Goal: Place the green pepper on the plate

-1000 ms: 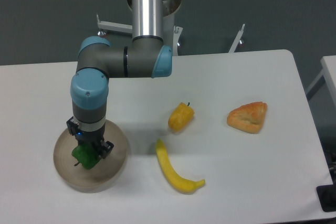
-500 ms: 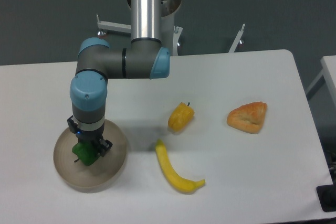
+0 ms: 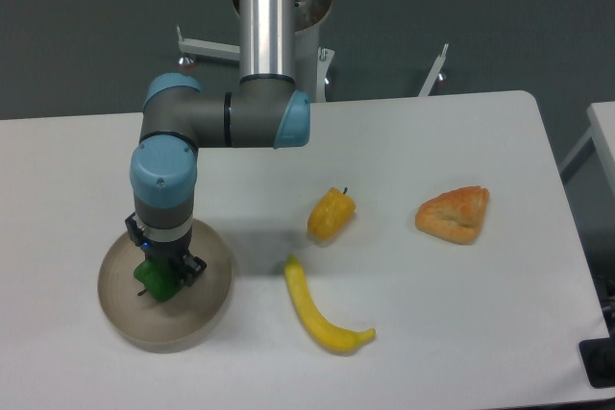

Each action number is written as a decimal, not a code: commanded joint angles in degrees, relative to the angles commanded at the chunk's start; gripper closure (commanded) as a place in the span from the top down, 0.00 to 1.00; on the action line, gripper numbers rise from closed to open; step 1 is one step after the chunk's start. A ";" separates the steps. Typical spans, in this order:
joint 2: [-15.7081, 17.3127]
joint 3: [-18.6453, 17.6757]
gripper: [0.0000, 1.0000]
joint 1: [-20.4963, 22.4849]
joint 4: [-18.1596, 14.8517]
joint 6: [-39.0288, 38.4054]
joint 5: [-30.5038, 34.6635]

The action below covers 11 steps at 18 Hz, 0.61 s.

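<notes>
The green pepper [image 3: 154, 280] is a small glossy bright-green lump over the middle of the round beige plate [image 3: 207, 309] at the front left of the table. My gripper [image 3: 163, 274] points straight down over the plate and its fingers are closed around the pepper. I cannot tell whether the pepper touches the plate's surface or hangs just above it. The wrist hides the upper part of the pepper.
A yellow-orange pepper [image 3: 332, 215] lies mid-table. A yellow banana [image 3: 321, 310] lies in front of it, right of the plate. A toasted pastry [image 3: 454, 214] lies at the right. The arm's base post [image 3: 267, 7] stands at the back.
The gripper with the green pepper has barely moved over the plate across the three frames; the other objects have not moved.
</notes>
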 joint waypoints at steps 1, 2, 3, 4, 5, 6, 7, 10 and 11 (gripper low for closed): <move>0.00 0.00 0.31 0.00 0.00 0.09 0.00; -0.09 0.00 0.31 0.00 0.00 0.09 0.00; -0.09 0.09 0.31 0.00 0.09 0.09 0.00; 0.00 0.00 0.34 0.00 0.09 0.09 0.00; -0.09 0.09 0.43 0.09 0.17 0.09 0.09; 0.00 0.09 0.65 0.09 0.70 0.09 0.09; 0.09 0.09 0.78 0.09 0.88 0.00 0.09; 0.35 0.52 0.93 0.09 0.97 -0.26 0.09; 0.61 0.53 0.97 0.09 0.88 -0.26 0.09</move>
